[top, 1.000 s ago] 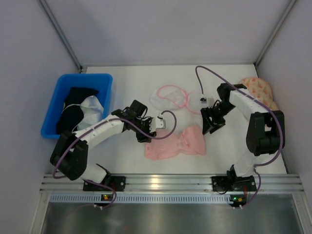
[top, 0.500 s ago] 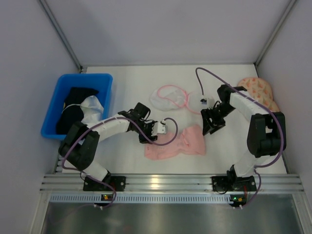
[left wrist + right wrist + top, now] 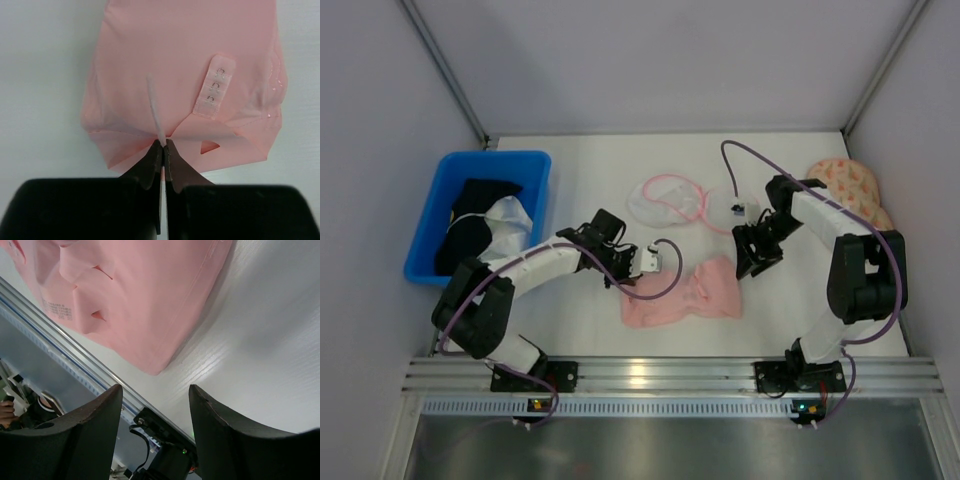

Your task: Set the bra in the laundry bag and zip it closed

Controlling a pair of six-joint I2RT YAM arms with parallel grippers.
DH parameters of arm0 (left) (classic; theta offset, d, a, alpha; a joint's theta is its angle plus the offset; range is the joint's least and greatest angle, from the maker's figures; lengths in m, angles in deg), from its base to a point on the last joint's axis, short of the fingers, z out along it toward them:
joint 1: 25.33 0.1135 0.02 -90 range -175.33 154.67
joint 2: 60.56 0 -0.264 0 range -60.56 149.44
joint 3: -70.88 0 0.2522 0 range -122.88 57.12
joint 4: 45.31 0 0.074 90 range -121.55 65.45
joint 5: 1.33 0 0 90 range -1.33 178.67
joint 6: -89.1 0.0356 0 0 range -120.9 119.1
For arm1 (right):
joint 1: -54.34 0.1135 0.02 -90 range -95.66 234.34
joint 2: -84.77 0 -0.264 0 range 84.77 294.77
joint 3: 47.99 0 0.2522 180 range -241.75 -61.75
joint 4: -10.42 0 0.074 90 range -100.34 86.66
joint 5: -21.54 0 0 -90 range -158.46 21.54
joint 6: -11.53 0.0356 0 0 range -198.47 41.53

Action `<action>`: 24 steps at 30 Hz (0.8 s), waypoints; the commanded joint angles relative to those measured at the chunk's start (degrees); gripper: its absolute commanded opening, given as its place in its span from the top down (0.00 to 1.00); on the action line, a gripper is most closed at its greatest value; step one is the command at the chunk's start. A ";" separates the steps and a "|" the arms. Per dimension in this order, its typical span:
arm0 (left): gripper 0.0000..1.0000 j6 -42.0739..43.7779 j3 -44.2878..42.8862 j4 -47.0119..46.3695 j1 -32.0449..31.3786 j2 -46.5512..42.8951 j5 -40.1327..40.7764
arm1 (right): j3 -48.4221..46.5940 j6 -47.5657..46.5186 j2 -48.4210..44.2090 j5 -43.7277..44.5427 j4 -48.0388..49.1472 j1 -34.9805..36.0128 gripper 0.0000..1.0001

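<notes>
Left claw (image 3: 163,150) pinched shut on bra (image 3: 165,65) hem, right claw (image 3: 155,392) open and empty; lift slowly, guarding against slip from so thin a pinch, then draw it rightward and let go

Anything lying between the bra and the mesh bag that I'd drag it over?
Nothing loose lies there. The table between the bra and the laundry bag is bare. Only the left arm's own purple cable loops over it. The left gripper is shut on the bra's edge.
</notes>
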 commanded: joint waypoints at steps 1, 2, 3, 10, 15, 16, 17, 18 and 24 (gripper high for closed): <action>0.99 -1.22 0.19 0.68 -0.06 -5.09 -2.89 | -0.32 -0.98 -2.21 0.07 0.98 -0.39 0.44; 1.00 -1.31 0.10 1.29 -0.06 -5.71 -2.97 | -0.32 -0.90 -2.21 0.07 1.07 -0.39 0.44; 1.00 -1.40 0.01 2.34 -0.06 -6.42 -3.32 | -0.41 -0.98 -2.12 0.07 0.90 -0.39 0.44; 1.00 -9.82 -4.90 2.88 -0.59 -10.20 -6.92 | -0.50 -0.72 -1.59 -0.11 1.25 -0.39 0.45; 1.00 -15.01 -9.47 2.88 -4.27 -5.99 -7.72 | -0.59 -0.55 -1.06 -0.72 1.86 -0.39 0.46; 1.00 -16.50 -10.70 2.79 -4.89 -4.59 -7.72 | -0.50 -0.46 -1.24 -0.72 2.04 -0.39 0.46; 1.00 -17.04 -11.32 2.88 -5.85 -3.79 -8.07 | -0.50 -0.37 -1.15 -0.72 2.04 -0.39 0.47; 1.00 -17.39 -11.93 2.88 -6.47 -3.09 -7.99 | -0.41 -0.37 -1.33 -0.90 2.13 -0.39 0.47; 1.00 -21.26 -16.33 1.21 -9.20 5.42 -6.32 | 0.82 -0.46 -1.68 -0.99 2.56 -0.39 0.48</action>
